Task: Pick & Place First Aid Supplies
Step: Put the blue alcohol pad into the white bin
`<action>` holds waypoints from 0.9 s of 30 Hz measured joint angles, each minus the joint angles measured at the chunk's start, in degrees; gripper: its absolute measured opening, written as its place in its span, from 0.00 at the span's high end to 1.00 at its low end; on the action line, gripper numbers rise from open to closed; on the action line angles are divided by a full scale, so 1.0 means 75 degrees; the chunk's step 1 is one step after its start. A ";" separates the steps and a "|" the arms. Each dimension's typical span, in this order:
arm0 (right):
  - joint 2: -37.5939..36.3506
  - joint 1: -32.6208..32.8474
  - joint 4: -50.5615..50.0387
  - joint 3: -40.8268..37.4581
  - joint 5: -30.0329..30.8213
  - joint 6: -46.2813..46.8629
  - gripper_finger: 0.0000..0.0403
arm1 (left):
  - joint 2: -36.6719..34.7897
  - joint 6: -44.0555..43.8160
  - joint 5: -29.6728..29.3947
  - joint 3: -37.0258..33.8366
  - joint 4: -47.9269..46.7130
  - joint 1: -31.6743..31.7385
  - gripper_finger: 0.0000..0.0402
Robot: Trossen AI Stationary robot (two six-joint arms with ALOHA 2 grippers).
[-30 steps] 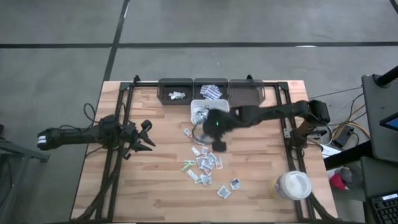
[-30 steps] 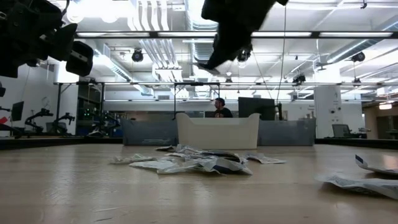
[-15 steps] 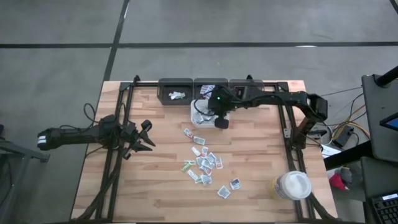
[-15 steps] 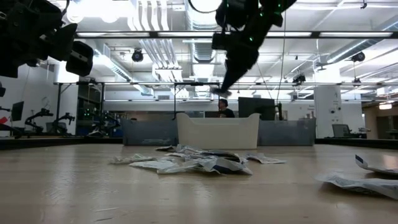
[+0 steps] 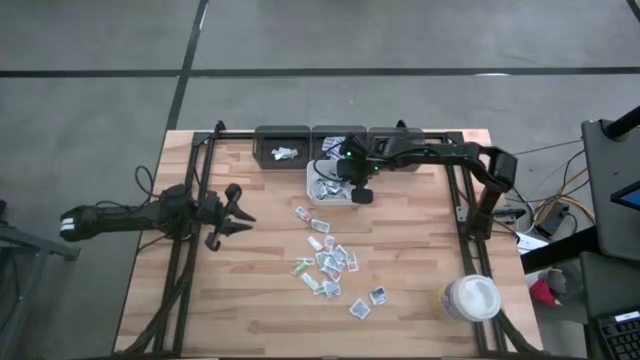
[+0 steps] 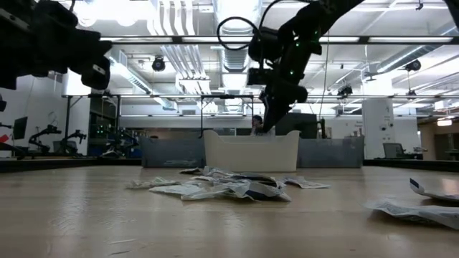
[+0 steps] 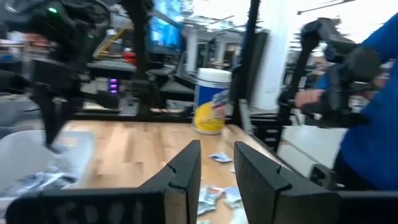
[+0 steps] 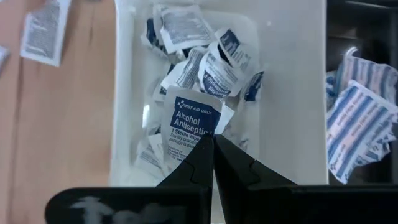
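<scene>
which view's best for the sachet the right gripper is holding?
Right wrist view: the alcohol antiseptic sachet sits pinched in the right gripper above the white bin, print legible. In the low view it's a speck at the fingertips; the high view hides it; the left wrist view blurs it.

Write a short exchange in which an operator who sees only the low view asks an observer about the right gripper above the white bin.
Operator: Is the right gripper holding anything?
Observer: Yes, it is shut on an alcohol antiseptic sachet.
Operator: Is the white bin empty?
Observer: No, many sachets lie inside it.
</scene>
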 joint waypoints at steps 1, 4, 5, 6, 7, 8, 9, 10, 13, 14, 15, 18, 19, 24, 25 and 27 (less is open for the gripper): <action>0.0065 -0.0018 0.0019 0.0011 0.0002 -0.0125 0.98 | 0.0003 0.0034 -0.0115 0.0000 -0.0019 0.0001 0.77; 0.0192 -0.0026 0.0053 0.0019 0.0003 -0.0451 0.98 | 0.0021 0.0058 -0.0365 0.0000 -0.0083 0.0001 0.77; 0.0238 -0.0026 0.0066 0.0022 0.0000 -0.0523 0.98 | 0.0038 0.0058 -0.0393 0.0000 -0.0089 0.0001 0.77; 0.0264 -0.0027 0.0055 0.0022 0.0003 -0.0561 0.98 | 0.0044 0.0058 -0.0396 0.0000 -0.0097 0.0001 0.77; 0.0290 -0.0026 0.0052 0.0022 0.0002 -0.0594 0.98 | 0.0047 0.0058 -0.0396 0.0000 -0.0114 0.0001 0.77; 0.0296 -0.0026 0.0054 0.0022 0.0002 -0.0660 0.98 | 0.0047 0.0060 -0.0399 0.0000 -0.0123 0.0001 0.77; 0.0303 -0.0026 0.0071 0.0022 0.0000 -0.0739 0.98 | 0.0047 0.0059 -0.0397 0.0000 -0.0134 0.0001 0.77; 0.0303 -0.0026 0.0099 0.0024 0.0000 -0.0785 0.98 | 0.0047 0.0060 -0.0397 0.0000 -0.0142 0.0001 0.77; 0.0309 -0.0026 0.0172 0.0025 0.0003 -0.0876 0.98 | 0.0047 0.0105 -0.0396 0.0000 -0.0148 0.0001 0.77; 0.0312 -0.0026 0.0246 0.0025 0.0003 -0.0881 0.97 | 0.0047 0.0107 -0.0396 0.0000 -0.0150 0.0001 0.77; 0.0312 -0.0023 0.0326 0.0025 0.0006 -0.0881 0.96 | 0.0047 0.0107 -0.0396 0.0000 -0.0150 0.0001 0.77; 0.0312 -0.0023 0.0381 0.0025 0.0006 -0.0881 0.90 | 0.0047 0.0101 -0.0396 0.0000 -0.0150 0.0001 0.77; 0.0312 -0.0023 0.0381 0.0025 0.0007 -0.0880 0.87 | 0.0047 0.0100 -0.0396 0.0000 -0.0150 0.0001 0.77; 0.0293 0.0013 0.0383 0.0025 0.0132 -0.0805 0.76 | 0.0047 0.0097 -0.0395 0.0000 -0.0188 0.0000 0.77; 0.0266 0.0049 0.0378 0.0025 0.0134 -0.0771 0.74 | 0.0047 0.0095 -0.0393 0.0000 -0.0214 0.0001 0.77; 0.0187 0.0170 0.0382 0.0025 0.0147 -0.0617 0.72 | 0.0047 0.0093 -0.0393 0.0000 -0.0212 0.0001 0.77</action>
